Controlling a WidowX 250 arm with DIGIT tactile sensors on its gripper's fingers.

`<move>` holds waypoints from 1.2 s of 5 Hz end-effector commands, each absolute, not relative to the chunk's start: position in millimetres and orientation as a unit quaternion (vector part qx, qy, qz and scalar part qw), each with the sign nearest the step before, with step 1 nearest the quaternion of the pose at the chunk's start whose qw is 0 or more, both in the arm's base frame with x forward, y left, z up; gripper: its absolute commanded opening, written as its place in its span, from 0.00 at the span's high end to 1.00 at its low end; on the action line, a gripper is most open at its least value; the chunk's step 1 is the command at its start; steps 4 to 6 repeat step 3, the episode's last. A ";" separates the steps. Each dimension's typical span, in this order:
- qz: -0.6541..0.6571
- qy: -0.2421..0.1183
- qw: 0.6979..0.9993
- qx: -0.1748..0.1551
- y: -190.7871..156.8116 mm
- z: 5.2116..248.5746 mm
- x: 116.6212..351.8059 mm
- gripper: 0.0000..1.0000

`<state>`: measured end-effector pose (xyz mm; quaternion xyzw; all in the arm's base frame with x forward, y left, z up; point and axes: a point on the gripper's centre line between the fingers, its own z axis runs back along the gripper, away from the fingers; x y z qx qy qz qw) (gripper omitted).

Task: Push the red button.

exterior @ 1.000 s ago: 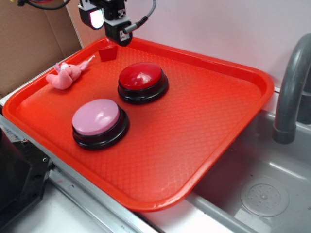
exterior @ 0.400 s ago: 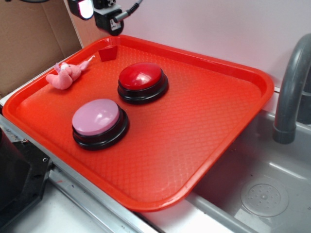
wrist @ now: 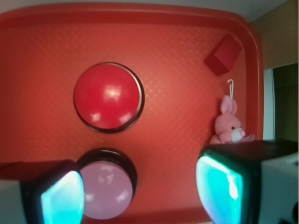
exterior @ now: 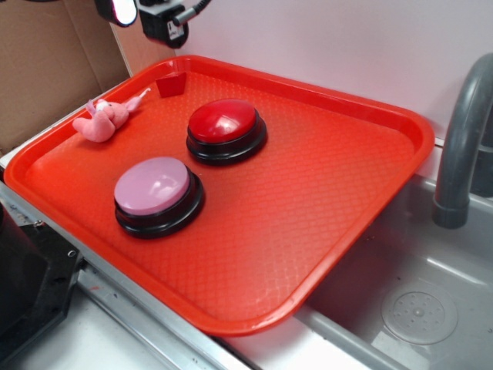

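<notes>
**Q:** Where was the red button point(exterior: 225, 122)?

**A:** On the red tray point(exterior: 370, 166), upper centre of the exterior frame, behind the pink button point(exterior: 152, 186).

**Q:** And my gripper point(wrist: 140, 186)?

**A:** I saw it had risen to the upper left corner in the last second, well above the tray. Jaws spread wide, holding nothing. Button unpressed; I judged a descent was needed.

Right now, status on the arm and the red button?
Gripper open, empty, high above the tray's left part. Red button untouched, mid-tray. Nothing on top of it; pink button sits beside it.
</notes>
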<state>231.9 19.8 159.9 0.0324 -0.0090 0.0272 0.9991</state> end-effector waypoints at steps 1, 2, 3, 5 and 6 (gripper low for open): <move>0.058 -0.037 0.997 0.035 26.0 174.6 226.5 0.00; 0.054 -0.043 0.997 0.025 27.4 176.3 224.1 0.00; 0.047 -0.049 0.998 0.015 27.8 179.3 216.7 0.00; 0.047 -0.049 0.998 0.015 27.8 179.3 216.7 0.00; 0.047 -0.049 0.998 0.015 27.8 179.3 216.7 0.00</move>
